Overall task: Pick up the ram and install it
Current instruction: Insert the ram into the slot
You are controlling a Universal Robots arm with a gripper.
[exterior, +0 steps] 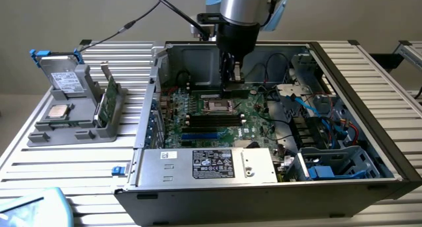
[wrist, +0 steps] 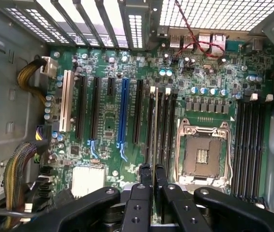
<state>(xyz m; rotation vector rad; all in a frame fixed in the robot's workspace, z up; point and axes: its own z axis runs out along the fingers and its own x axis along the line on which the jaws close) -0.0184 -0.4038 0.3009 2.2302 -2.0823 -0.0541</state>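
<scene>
Wrist view: clamped tight, black metal gripper (wrist: pixel 152 170) on long thin green ram stick (wrist: pixel 155 135); held edge-on straight ahead of tool, lined up over black motherboard memory slots (wrist: pixel 168 125)

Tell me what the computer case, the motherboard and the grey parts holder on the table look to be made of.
The computer case looks like bare sheet metal: dull grey, with folded edges and a punched mesh. The motherboard is a glossy green laminate circuit board carrying what look like plastic slots. The parts holder is matte grey with moulded shapes, so probably plastic, perhaps printed.
</scene>
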